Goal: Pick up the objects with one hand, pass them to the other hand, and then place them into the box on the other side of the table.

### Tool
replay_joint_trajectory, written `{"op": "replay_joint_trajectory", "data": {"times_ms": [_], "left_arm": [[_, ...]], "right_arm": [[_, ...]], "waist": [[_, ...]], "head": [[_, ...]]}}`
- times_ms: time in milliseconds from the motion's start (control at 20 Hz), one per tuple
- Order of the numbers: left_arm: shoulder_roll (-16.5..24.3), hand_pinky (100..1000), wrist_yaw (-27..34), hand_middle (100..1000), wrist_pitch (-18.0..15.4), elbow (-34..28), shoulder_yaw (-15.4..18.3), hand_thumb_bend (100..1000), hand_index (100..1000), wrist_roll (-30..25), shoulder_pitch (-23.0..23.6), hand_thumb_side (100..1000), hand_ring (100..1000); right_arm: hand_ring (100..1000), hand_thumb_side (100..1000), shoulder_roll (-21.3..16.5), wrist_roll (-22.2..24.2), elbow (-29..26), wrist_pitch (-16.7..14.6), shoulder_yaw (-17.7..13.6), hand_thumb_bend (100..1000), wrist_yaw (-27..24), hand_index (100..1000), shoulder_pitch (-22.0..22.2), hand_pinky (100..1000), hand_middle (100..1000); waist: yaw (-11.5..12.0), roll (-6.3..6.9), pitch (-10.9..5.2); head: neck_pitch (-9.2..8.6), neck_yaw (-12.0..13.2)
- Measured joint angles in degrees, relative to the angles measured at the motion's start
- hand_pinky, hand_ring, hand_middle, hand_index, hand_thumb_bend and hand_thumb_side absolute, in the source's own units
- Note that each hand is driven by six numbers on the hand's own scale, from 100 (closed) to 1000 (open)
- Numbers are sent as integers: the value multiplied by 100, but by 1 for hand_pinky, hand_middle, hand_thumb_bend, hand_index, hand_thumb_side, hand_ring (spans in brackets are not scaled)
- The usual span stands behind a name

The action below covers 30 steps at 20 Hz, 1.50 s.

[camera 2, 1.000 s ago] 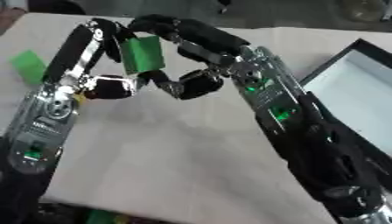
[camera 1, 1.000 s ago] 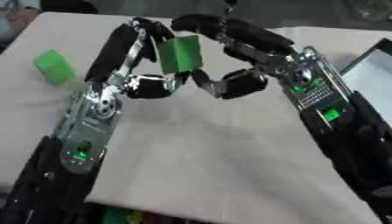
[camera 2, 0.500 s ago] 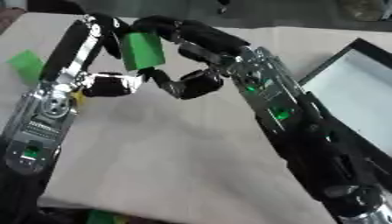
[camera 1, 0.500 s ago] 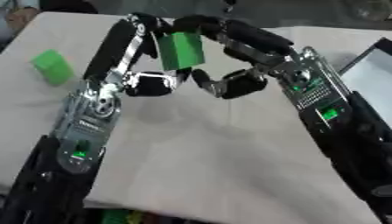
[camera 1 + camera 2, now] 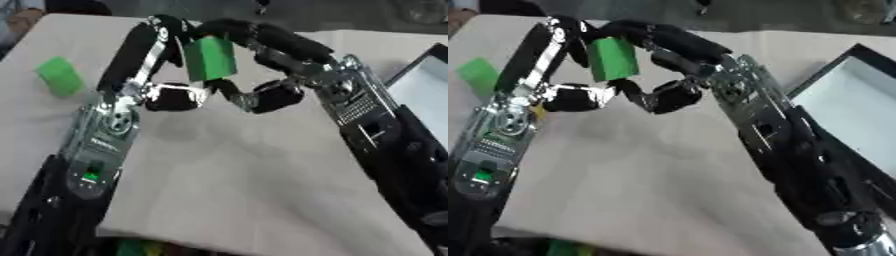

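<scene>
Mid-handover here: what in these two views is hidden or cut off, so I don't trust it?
- Green block: where the left robot hand and right robot hand touch it is hidden by their fingers in both views; which one holds it is unclear.
- Box: cut off by the right edge; most of its inside is unseen.
- Second green block: blurred, its shape unclear.

A pale, cream-coloured table (image 5: 227,190) fills most of what lies below, its surface evenly lit with soft shadows. Beyond its far edge the floor (image 5: 798,15) is dark grey and dim. Under the near edge something green and yellow (image 5: 140,247) shows, too blurred to make out.
</scene>
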Motion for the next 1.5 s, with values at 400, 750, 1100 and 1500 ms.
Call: {"op": "replay_joint_trajectory", "data": {"times_ms": [400,750,1100,1500], "left_arm": [[-1,485,120,440,-28,1,-4,289,576,-7,8,100,395],[-29,507,221,465,-23,-9,11,437,604,77,41,100,427],[-35,597,107,565,-59,3,34,674,717,88,41,100,529],[-52,709,-480,736,111,255,139,798,878,55,164,100,711]], "right_arm": [[921,100,1,-177,39,180,-5,100,-477,727,24,900,653],[852,162,2,-450,92,380,3,100,-830,658,49,861,576],[840,191,2,-727,88,547,55,100,-1098,635,52,849,542],[846,203,-7,-831,27,661,16,100,-1281,639,55,853,544]], "waist": [[0,0,0],[1,0,0],[1,0,0],[1,0,0]], "head": [[38,-12],[43,-57],[46,-105],[47,-124]]}}
